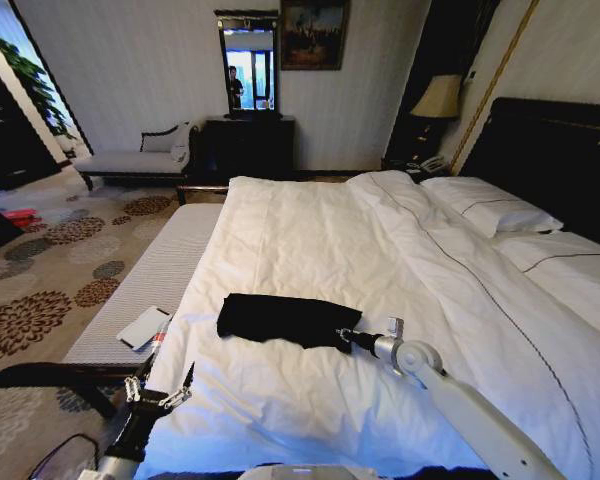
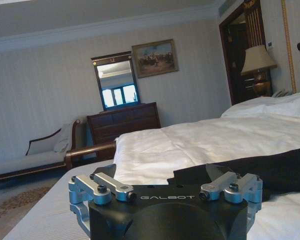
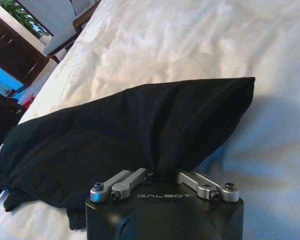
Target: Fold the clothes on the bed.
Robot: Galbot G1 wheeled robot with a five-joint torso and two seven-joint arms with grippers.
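Across the bed (image 1: 310, 250), on the white duvet near its foot edge, I see the clothes (image 1: 285, 318) lying as a dark strip, long axis crosswise. At the strip's right end my right gripper (image 3: 164, 176) pinches a gathered fold. My left gripper (image 1: 160, 385) hangs off the strip's left end, near but apart, fingers spread.

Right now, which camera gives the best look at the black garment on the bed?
The head view: the whole black garment lies on the white duvet, the right gripper at its edge. The right wrist view shows it bunched close up; the left wrist view, a dark strip.
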